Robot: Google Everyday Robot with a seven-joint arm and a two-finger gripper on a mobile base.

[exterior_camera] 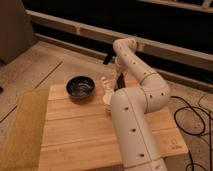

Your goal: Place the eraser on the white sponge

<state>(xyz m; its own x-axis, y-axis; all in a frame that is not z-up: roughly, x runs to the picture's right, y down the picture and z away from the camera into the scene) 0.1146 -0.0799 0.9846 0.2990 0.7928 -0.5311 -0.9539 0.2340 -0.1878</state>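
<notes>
My white arm rises from the front of the wooden table (75,135) and bends back down at its far edge. The gripper (119,80) shows as a dark shape at the arm's end, low over the table's far edge, just right of an upright white cup-like object with a knob (106,89). I cannot make out a black eraser apart from the dark gripper. The white sponge is not visible; the arm may hide it.
A round black bowl (80,87) stands at the table's far left. A yellowish mat (22,130) lies along the table's left side. Black cables (192,117) lie on the floor to the right. A ledge and dark wall run behind.
</notes>
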